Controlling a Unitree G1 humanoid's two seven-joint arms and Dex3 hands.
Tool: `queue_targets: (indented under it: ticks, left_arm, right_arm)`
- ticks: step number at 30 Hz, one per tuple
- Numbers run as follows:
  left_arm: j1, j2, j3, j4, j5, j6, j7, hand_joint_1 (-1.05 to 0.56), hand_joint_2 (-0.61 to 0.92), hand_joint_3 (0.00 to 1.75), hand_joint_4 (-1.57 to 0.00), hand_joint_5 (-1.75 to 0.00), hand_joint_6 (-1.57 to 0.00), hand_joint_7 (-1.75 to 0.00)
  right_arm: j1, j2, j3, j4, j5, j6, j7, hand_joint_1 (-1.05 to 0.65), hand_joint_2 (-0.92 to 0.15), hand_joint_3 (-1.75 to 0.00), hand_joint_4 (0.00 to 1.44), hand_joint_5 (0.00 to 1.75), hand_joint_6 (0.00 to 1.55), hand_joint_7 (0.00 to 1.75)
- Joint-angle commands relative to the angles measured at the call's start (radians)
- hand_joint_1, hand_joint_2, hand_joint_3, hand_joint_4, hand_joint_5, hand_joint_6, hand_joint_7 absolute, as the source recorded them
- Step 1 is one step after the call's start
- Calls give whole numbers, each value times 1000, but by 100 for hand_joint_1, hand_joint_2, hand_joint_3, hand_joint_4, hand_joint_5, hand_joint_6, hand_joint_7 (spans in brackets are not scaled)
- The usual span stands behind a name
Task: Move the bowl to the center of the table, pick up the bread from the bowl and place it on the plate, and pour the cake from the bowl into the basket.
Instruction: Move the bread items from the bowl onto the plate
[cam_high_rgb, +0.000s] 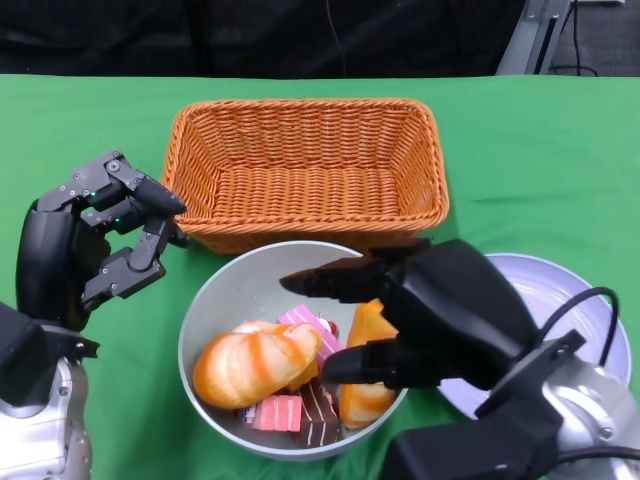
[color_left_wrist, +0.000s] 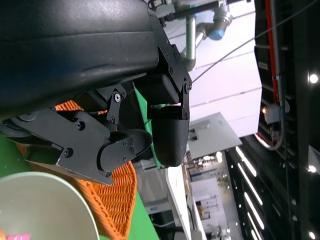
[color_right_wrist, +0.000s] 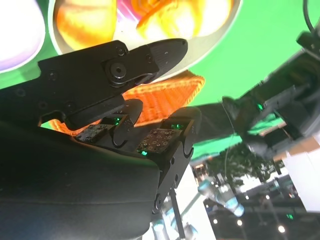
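Two black hands flank a pale bowl that sits on a green table cover, just in front of an orange wicker basket. Taking the bowl as the landmark: the basket touches or nearly touches its far rim, and a lavender plate lies just to its right, partly hidden by the right arm. Inside the bowl lie a glazed bread roll toward its left, pink and brown cake pieces toward its near edge, and an orange cake piece toward its right. The right hand reaches over the bowl's right side, fingers spread and holding nothing. The left hand hangs left of the bowl, fingers curled closed and empty. Beyond the table the room is dark, with black drapery and cables; the left wrist view shows white wall panels and ceiling lights.
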Motion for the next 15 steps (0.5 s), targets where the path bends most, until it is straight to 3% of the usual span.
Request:
queue_targets:
  ticks: [1,10,15]
  left_arm:
    - [-2,11,10,-25,-2,6,25,-10,77,74,-76,-152,-80,-126]
    - [-2,8,17,-50,-21,32,45,-10,80,65,-81,-152,-82,-125]
    - [5,3,17,-64,-3,17,64,-12,86,53,-83,-147,-82,-123]
  right_arm:
    - [-17,11,24,24,-13,19,-15,-81,-92,-2,70,14,64,0]
    - [-49,11,95,58,-59,78,31,-83,-92,-5,63,7,57,0]
    - [-67,10,156,115,-167,76,-42,-84,-92,-3,61,5,57,0]
